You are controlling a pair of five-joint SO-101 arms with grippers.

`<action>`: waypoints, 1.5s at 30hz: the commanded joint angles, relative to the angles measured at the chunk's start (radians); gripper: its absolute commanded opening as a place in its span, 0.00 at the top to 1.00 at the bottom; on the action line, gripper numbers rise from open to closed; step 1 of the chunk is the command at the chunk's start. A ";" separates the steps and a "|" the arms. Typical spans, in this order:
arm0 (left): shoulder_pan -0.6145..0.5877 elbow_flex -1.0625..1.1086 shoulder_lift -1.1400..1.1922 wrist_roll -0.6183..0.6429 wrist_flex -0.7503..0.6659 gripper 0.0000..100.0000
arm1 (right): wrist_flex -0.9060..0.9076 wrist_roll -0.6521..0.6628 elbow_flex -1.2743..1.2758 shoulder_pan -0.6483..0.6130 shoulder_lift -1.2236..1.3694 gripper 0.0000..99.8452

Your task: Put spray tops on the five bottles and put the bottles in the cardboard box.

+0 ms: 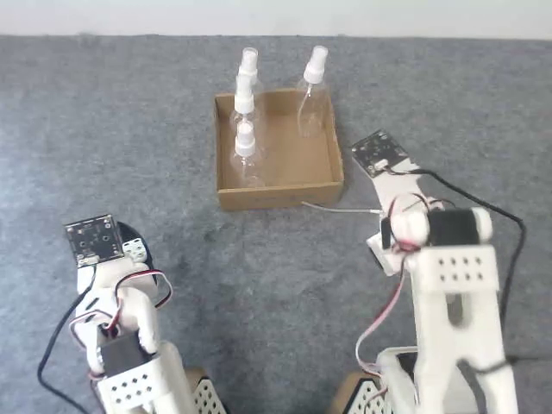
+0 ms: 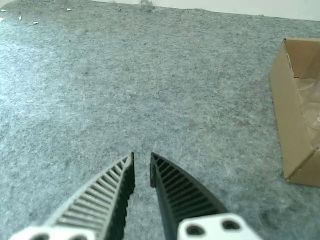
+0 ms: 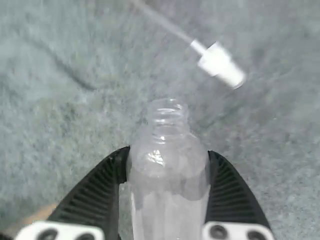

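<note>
Clamping uncapped bottle (image 3: 167, 175) in right gripper (image 3: 167, 151); spray top (image 3: 220, 65) nearby; left gripper (image 2: 142, 155) slightly parted.

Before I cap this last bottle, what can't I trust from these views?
High view: the right arm covers the bottle in the right gripper.
High view: clear bottles overlap in the cardboard box; the count inside is unsure.
Left wrist view: the box is cut off by the edge.
Right wrist view: the spray top is blurred, its tube cut off.
</note>
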 commanded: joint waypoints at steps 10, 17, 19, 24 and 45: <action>0.008 -0.088 -0.018 -0.133 -0.011 0.95 | -0.136 -0.222 0.003 0.197 -0.174 0.90; 0.094 -0.216 -0.015 -0.170 0.057 0.95 | -0.288 -0.298 0.167 0.332 -0.311 0.90; 0.150 -0.255 -0.015 -0.189 0.117 0.95 | -0.331 -0.313 0.221 0.374 -0.367 0.90; 0.264 -0.364 -0.014 -0.232 0.209 0.95 | -0.412 -0.348 0.316 0.458 -0.467 0.90; 0.806 -0.909 0.684 -0.270 0.365 0.79 | -0.447 -0.460 0.342 0.611 -0.501 0.90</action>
